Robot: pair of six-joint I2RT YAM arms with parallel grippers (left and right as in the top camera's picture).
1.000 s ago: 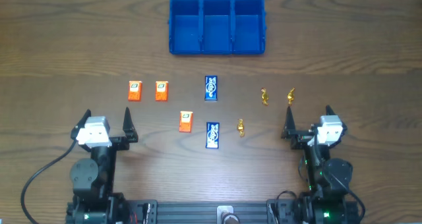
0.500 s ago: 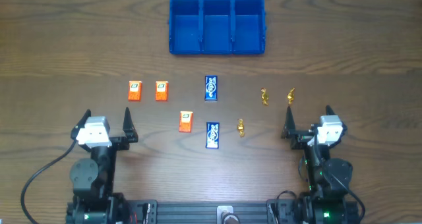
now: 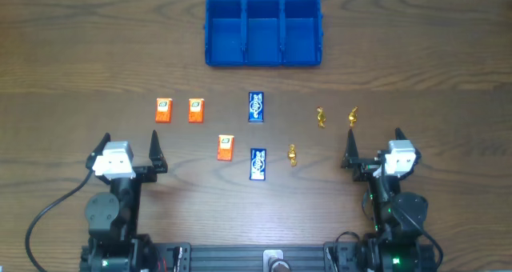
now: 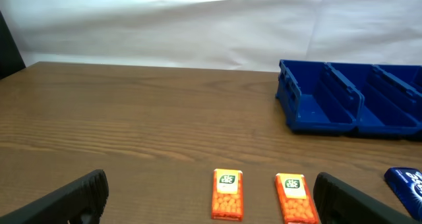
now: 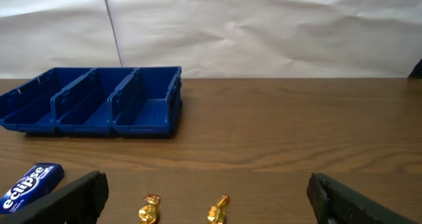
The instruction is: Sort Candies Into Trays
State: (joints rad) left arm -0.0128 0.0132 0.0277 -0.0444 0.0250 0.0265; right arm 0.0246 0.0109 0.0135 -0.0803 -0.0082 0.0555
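Black fingers spread wide and holding nothing: that is your left tool (image 3: 130,138) and your right tool (image 3: 374,136), both raised well above the table's (image 3: 448,72) near edge. Just ahead lie three orange boxes (image 3: 196,110), likely light, stiff and slick, so pinch across the narrow sides. Two blue packs (image 3: 258,164) lie flat mid-table. Three gold candies (image 3: 320,118) look small and crinkly; grip the body, not the twists. Well beyond stands the blue tray (image 3: 208,32), its compartments empty. Watch close neighbours when closing.

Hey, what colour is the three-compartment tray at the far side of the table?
Blue. The tray is a solid blue all over, clearest in the top view.
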